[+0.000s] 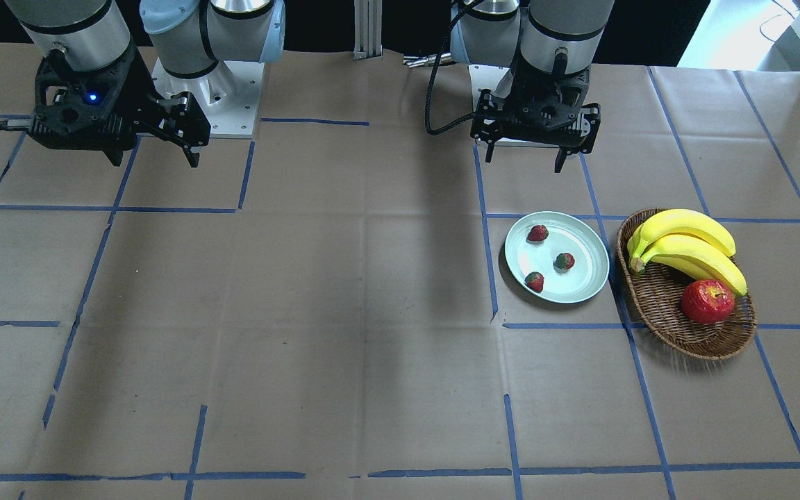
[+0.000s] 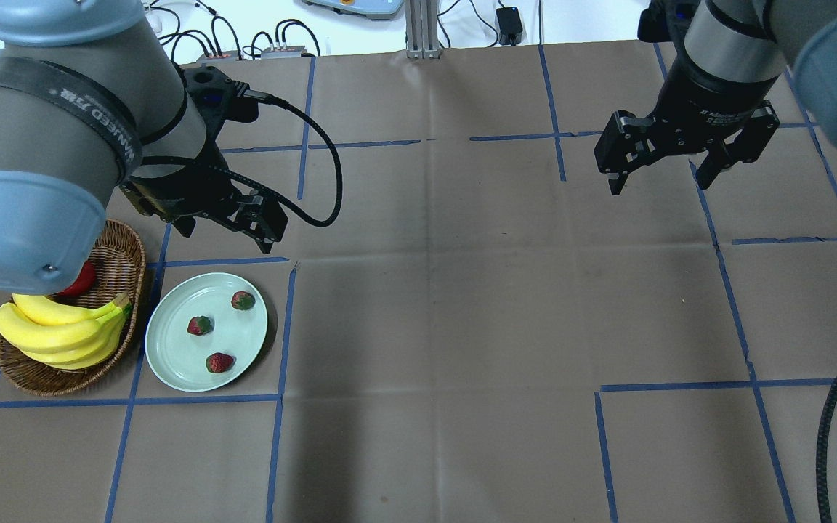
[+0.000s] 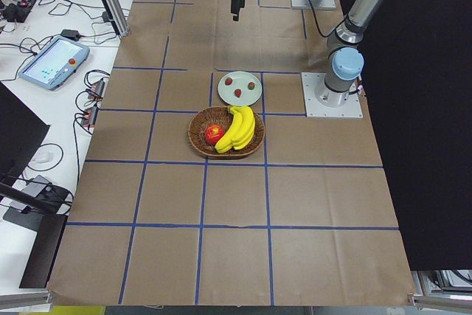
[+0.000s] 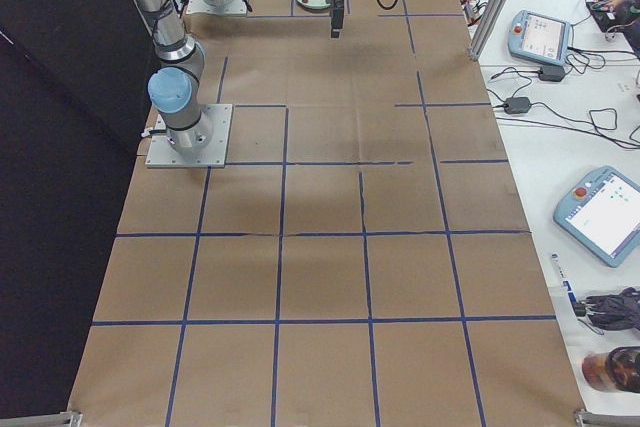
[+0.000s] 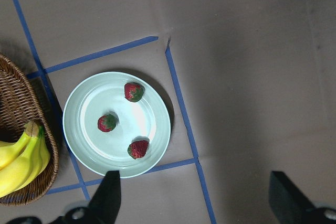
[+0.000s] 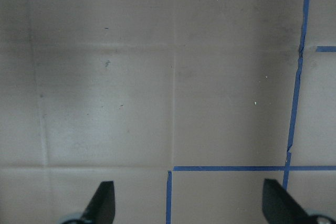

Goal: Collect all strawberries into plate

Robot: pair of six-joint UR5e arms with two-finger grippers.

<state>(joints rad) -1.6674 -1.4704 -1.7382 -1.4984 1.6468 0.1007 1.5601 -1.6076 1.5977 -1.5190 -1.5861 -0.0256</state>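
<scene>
Three small red strawberries (image 1: 537, 233) (image 1: 564, 261) (image 1: 535, 281) lie on the pale mint-green plate (image 1: 580, 239). They also show in the overhead view (image 2: 243, 300) (image 2: 199, 325) (image 2: 219, 362) on the plate (image 2: 171, 341), and in the left wrist view (image 5: 134, 92) (image 5: 107, 123) (image 5: 138, 149). My left gripper (image 1: 523, 161) is open and empty, raised above the table by the plate's edge, toward my right arm. My right gripper (image 2: 658, 187) is open and empty, raised over bare table far from the plate; its wrist view shows only paper and tape.
An oval brown wicker basket (image 1: 671, 326) stands beside the plate, on the side away from my right arm. It holds a bunch of bananas (image 1: 685, 243) and a red apple (image 1: 707, 301). Brown paper with blue tape lines covers the table.
</scene>
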